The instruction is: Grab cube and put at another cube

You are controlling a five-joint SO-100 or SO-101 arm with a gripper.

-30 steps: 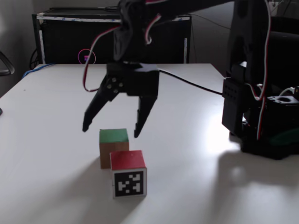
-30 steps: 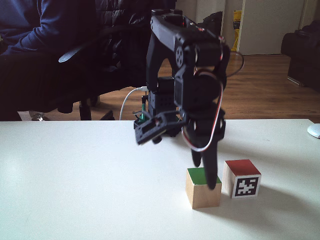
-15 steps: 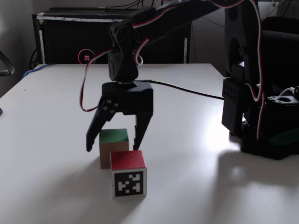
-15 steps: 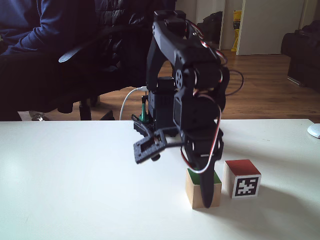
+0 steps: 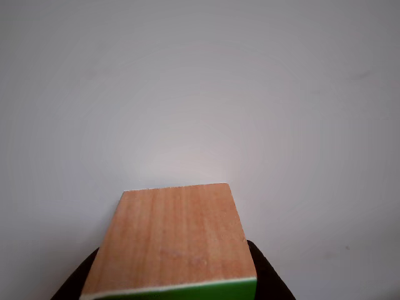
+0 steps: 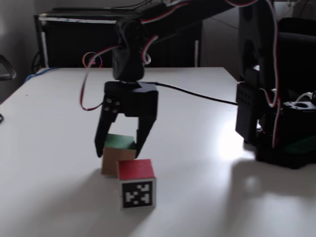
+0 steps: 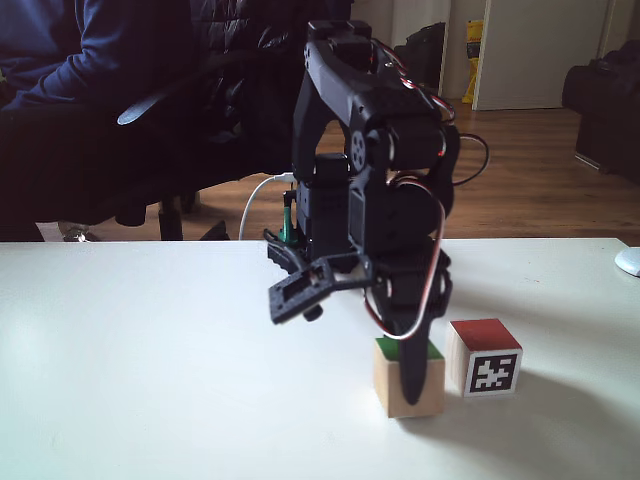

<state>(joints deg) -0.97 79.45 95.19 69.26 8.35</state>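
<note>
Now pincer (image 6: 117,150) astride cube (image 6: 117,152)

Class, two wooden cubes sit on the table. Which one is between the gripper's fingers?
The green-topped cube: the gripper straddles it, a finger on either side. The red-topped cube, with a black-and-white marker on one face, sits beside it, outside the fingers.

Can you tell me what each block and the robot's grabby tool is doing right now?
green-faced cube: on the table, green face up, between the tool's fingers, not lifted.
red-topped cube: resting on the table, upright, free, close beside the green one.
tool: lowered around the green-faced cube, jaws narrowed on it; a firm grip cannot be told.
</note>
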